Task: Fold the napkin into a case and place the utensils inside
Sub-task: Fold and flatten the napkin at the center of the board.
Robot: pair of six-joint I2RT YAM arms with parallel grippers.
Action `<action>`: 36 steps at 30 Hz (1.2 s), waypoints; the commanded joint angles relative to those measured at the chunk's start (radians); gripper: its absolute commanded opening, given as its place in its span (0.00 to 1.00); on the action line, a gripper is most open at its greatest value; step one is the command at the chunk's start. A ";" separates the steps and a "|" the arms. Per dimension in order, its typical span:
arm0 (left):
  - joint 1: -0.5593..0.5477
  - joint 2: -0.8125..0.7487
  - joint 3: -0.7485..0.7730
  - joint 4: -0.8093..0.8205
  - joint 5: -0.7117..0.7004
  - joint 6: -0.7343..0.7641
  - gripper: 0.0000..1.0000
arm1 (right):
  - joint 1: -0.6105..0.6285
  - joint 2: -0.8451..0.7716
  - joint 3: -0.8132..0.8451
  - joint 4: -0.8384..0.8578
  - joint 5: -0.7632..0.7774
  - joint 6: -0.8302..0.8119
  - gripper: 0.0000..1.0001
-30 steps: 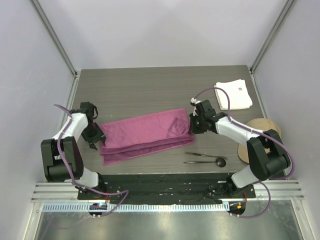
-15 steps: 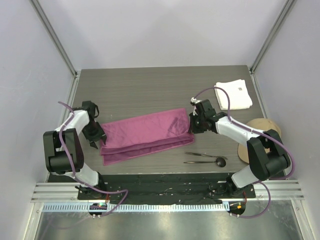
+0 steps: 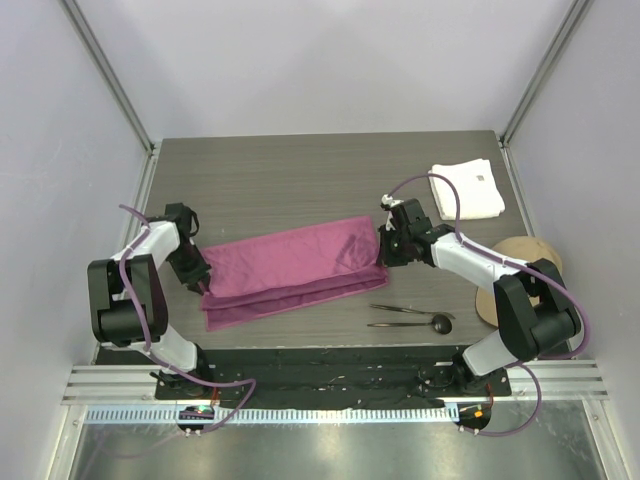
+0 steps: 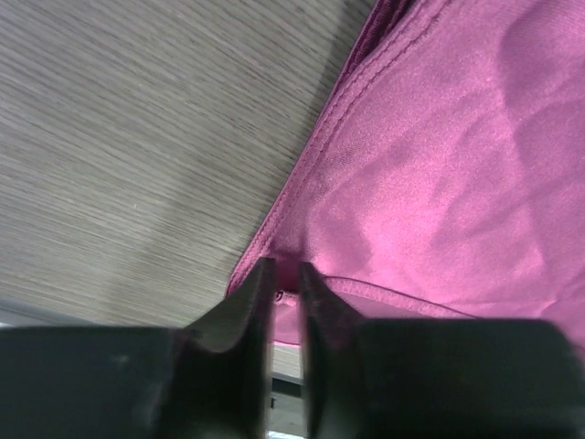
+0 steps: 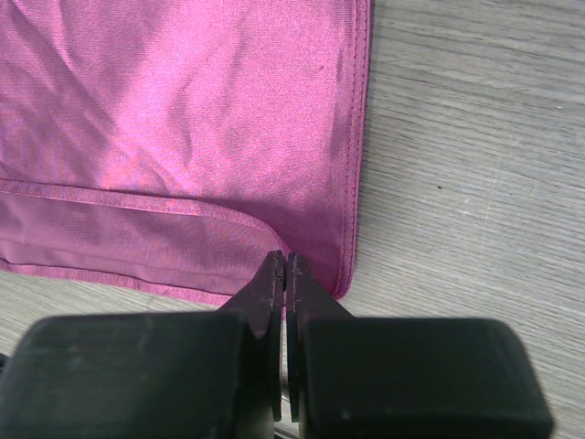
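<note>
The magenta napkin [image 3: 285, 265] lies folded into a long band across the middle of the table, its layers offset along the near side. My left gripper [image 3: 203, 285] is at its left end. In the left wrist view its jaws [image 4: 283, 273] stand close together with the hemmed edge of the napkin [image 4: 439, 165] pinched between the tips. My right gripper [image 3: 383, 252] is at the right end. There its tips [image 5: 286, 261] are pressed together on the napkin [image 5: 183, 119] where a fold line meets them. The two dark utensils [image 3: 405, 315] lie side by side in front of the napkin, spoon head [image 3: 440, 322] to the right.
A thicker white cloth [image 3: 467, 190] lies folded at the back right. A tan round object [image 3: 520, 262] sits by the right arm at the table's right edge. Bare wood-grain table [image 3: 300, 180] shows behind the napkin.
My left gripper has lowered slightly at the napkin's left edge and its jaws have narrowed around the hem. The right gripper and the napkin have stayed put.
</note>
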 commanded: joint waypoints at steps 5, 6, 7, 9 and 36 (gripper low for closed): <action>0.004 -0.050 0.010 -0.041 0.015 -0.068 0.00 | 0.002 -0.033 0.021 0.007 -0.012 -0.003 0.01; 0.004 -0.059 0.007 -0.052 0.012 -0.081 0.00 | 0.002 -0.033 0.017 0.004 -0.015 0.000 0.01; 0.004 -0.065 0.001 -0.049 0.012 -0.094 0.00 | 0.004 -0.034 0.011 -0.001 -0.018 0.003 0.01; 0.004 -0.074 -0.005 -0.069 -0.002 -0.138 0.00 | 0.002 -0.039 0.002 -0.005 -0.019 0.006 0.01; 0.007 -0.435 -0.010 0.029 -0.025 -0.204 0.00 | 0.001 0.047 0.223 0.077 0.077 0.020 0.01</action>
